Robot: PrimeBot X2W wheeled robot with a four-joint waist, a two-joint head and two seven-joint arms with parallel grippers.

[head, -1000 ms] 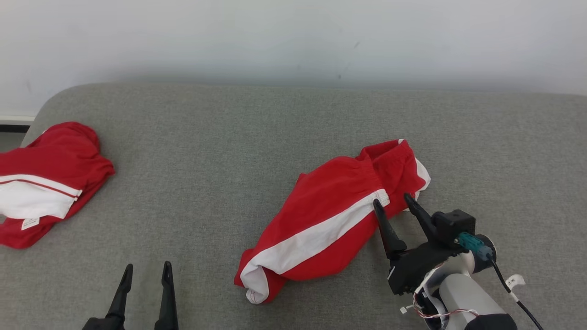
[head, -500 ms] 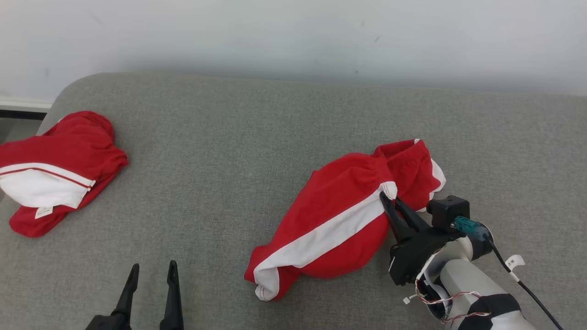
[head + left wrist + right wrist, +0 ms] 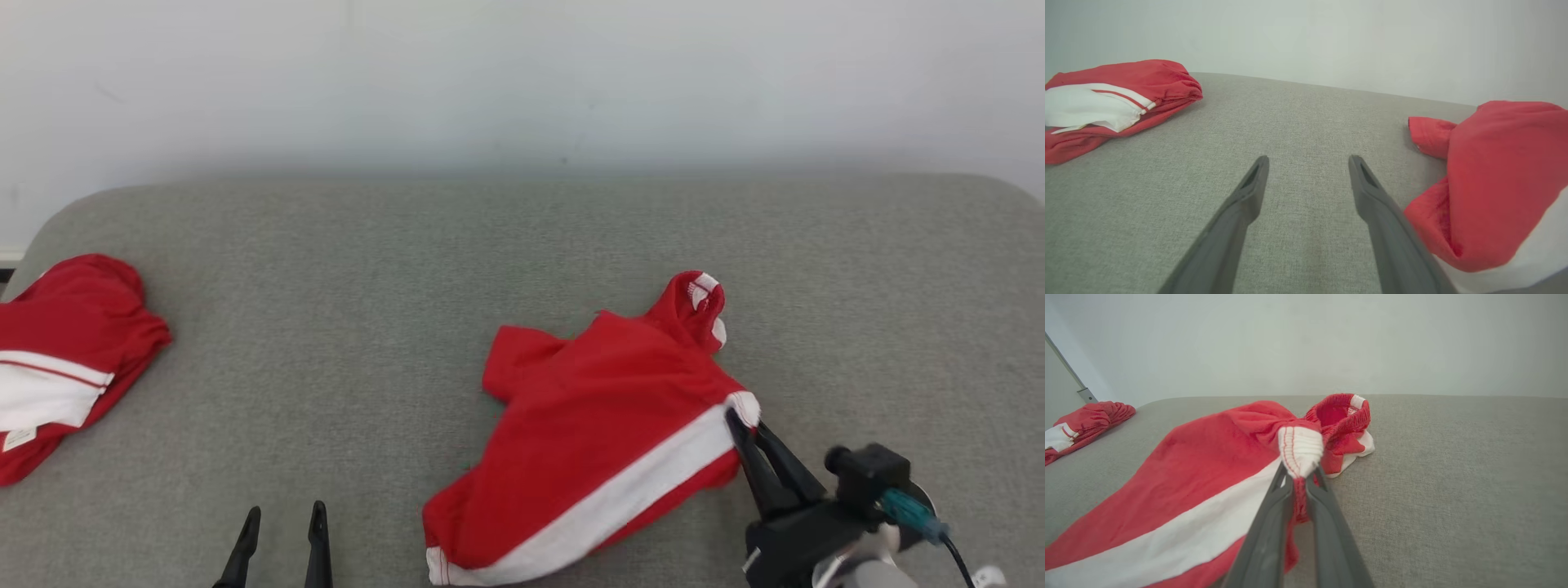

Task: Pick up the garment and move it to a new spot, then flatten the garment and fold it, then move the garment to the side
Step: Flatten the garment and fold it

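Observation:
The garment (image 3: 604, 425) is a pair of red shorts with a white side stripe, lying crumpled right of centre on the grey surface. My right gripper (image 3: 744, 421) is shut on the white waistband end at the garment's right side, holding that corner a little above the surface; the right wrist view shows the garment (image 3: 1200, 486) pinched between the right gripper's (image 3: 1300, 475) fingers. My left gripper (image 3: 282, 516) stands open at the lower left, apart from the cloth. In the left wrist view the left gripper (image 3: 1308, 161) is open over bare fabric, with the garment (image 3: 1494, 175) to its right.
A second red and white garment (image 3: 57, 363) lies bunched at the left edge of the grey padded surface (image 3: 367, 278). A pale wall (image 3: 522, 73) stands behind. The second garment (image 3: 1110, 98) also shows at the upper left of the left wrist view.
My right gripper closed on the garment's waistband end and drew it toward me, lifting and stretching the cloth. The head camera shifted. The left gripper stayed open.

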